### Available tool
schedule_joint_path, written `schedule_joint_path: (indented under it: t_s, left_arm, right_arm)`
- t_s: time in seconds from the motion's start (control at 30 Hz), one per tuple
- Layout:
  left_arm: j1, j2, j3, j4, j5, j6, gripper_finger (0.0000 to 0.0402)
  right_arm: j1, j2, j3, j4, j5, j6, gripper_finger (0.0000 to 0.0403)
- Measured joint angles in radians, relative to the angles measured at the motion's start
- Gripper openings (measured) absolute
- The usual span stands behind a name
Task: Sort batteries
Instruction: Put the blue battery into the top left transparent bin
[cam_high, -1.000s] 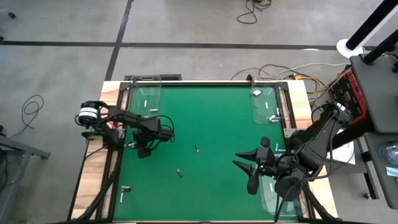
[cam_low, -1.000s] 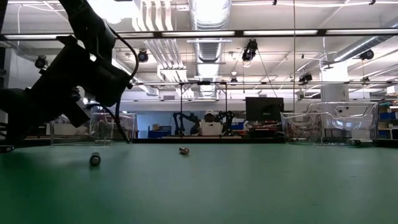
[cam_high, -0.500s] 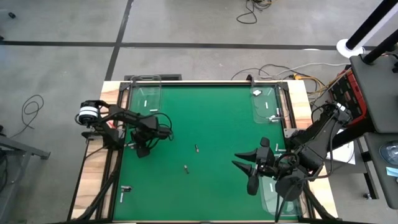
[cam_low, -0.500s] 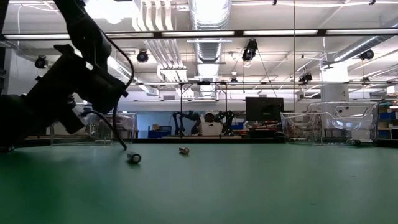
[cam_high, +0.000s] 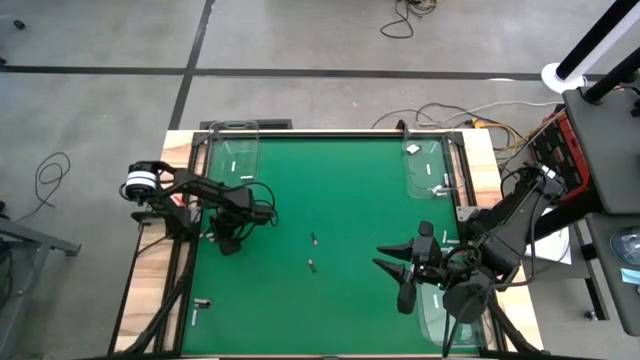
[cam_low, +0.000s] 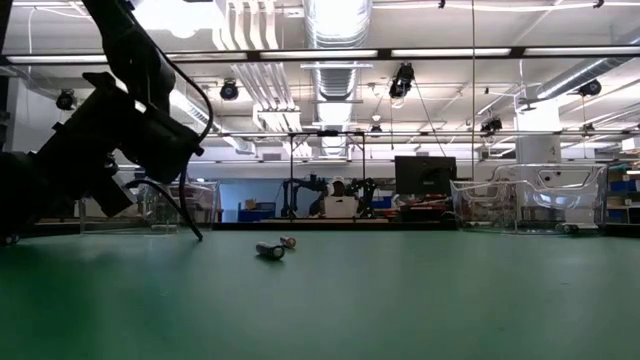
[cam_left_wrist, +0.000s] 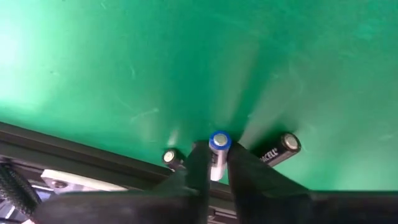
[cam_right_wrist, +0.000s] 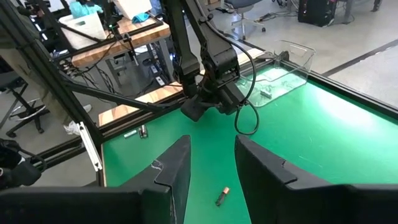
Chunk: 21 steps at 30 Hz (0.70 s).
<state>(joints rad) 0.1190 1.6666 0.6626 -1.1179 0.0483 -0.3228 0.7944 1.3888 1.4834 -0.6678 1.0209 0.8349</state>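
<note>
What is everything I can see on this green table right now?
green mat: one, green, covers the tabletop.
clear trays: three, see-through; two at far corners, one by the right arm.
tray batteries: a few, whitish, inside the far trays.
loose batteries: two, dark, mid-table.
held battery: one, whitish, blue tip.
left gripper: dark, shut on the held battery, at the table's left side.
right gripper: dark, open, at the right side.
</note>
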Motion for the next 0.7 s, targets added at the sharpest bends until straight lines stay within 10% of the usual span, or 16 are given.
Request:
schedule_joint_path:
  t_s: [0.47,0.7]
  left_arm:
    - [-0.005,-0.056,0.107,-0.067,-0.055,-0.010,0.0005]
    - [-0.033,-0.151,0.231,-0.244,0.095,-0.002,0.0003]
  right_arm:
    - [0.000,-0.013,0.000,0.000,-0.026,-0.035,0.0106]
    - [0.002,-0.016,0.000,0.000,-0.033,-0.043,0.0110]
